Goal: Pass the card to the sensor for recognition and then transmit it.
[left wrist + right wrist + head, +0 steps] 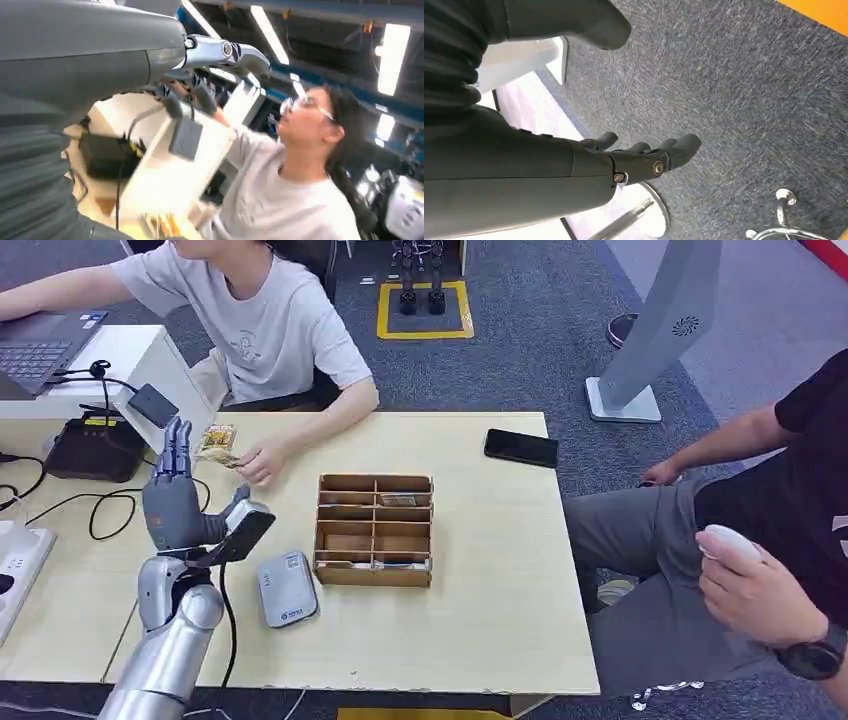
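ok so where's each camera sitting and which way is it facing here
Head view: high on the body, looking down at the table; left arm and left hand raised.
Left wrist view: behind the left hand, facing the small dark sensor and a person.
Right wrist view: behind the right hand, facing carpet.
Head and left wrist views share the sensor and that person.

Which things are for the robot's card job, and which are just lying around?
For the job: card, cardboard organiser, sensor, left hand.
Just lying about: phone, laptop.
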Controlling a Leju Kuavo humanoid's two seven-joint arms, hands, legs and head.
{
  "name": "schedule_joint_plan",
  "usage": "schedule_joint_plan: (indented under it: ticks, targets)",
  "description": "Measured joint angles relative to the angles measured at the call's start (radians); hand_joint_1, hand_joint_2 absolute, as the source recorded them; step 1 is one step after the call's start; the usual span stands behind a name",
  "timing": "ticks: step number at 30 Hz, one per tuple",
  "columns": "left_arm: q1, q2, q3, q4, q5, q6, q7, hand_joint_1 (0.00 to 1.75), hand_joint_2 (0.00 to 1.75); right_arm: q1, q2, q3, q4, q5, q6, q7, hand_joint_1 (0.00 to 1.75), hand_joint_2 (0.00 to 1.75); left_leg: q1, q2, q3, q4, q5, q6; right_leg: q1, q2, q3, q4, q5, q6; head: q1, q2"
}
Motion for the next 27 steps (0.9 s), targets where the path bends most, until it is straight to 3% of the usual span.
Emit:
schedule_joint_plan:
  ticks: [3,8,11,14,19,23,27]
  targets:
    - [0.045,0.007,-0.041,-0.064,0.049,-0.059,-0.002,0.00,1.75,0.008,0.000,-0.011,0.000,-0.004,-0.011,-0.011,0.00,1.75,0.000,0.000,0.000,0.000,0.000,0.000,0.000,0.000,0.000,0.000,0.000,0.000,0.000,0.000]
    - [0.077,0.017,-0.067,-0.120,0.063,-0.082,-0.001,0.00,1.75,0.010,0.000,-0.019,0.000,-0.005,-0.014,-0.012,0.00,1.75,0.000,0.000,-0.001,0.000,0.000,0.000,0.000,0.000,-0.001,0.000,0.000,0.000,0.000,0.000]
    - [0.120,0.047,-0.103,-0.187,0.082,-0.194,-0.027,0.00,1.75,0.015,0.000,-0.030,0.000,-0.016,-0.019,-0.018,0.00,1.75,0.000,0.000,-0.001,0.000,0.000,0.000,0.000,0.000,-0.001,0.000,0.000,0.000,0.000,0.000]
    - [0.199,0.091,-0.157,-0.287,0.064,-0.247,-0.032,0.00,1.75,0.026,0.000,-0.045,0.002,-0.024,-0.031,-0.026,0.00,1.75,0.000,0.001,-0.001,0.000,-0.001,0.000,0.000,0.002,-0.001,0.000,0.000,0.000,0.000,0.000]
    - [0.289,0.173,-0.238,-0.411,-0.020,-0.304,-0.030,0.00,1.75,0.037,0.000,-0.062,0.005,-0.023,-0.033,-0.025,0.00,1.75,0.000,0.000,-0.001,0.000,-0.001,0.000,0.000,0.001,-0.002,0.000,-0.001,0.000,0.000,0.000]
    - [0.293,0.206,-0.333,-0.436,-0.226,-0.303,0.040,0.00,1.75,0.033,0.000,-0.068,0.004,-0.012,-0.035,-0.022,0.00,1.75,0.000,0.000,-0.002,0.000,-0.001,0.000,0.000,0.000,-0.002,0.000,-0.001,0.000,0.000,0.000]
    - [0.291,0.225,-0.433,-0.434,-0.259,-0.319,0.084,0.00,1.75,0.031,0.000,-0.073,0.004,-0.005,-0.034,-0.011,0.00,1.75,0.000,0.001,-0.001,0.000,0.000,0.000,0.000,0.001,-0.002,0.000,0.000,0.001,0.000,0.000]
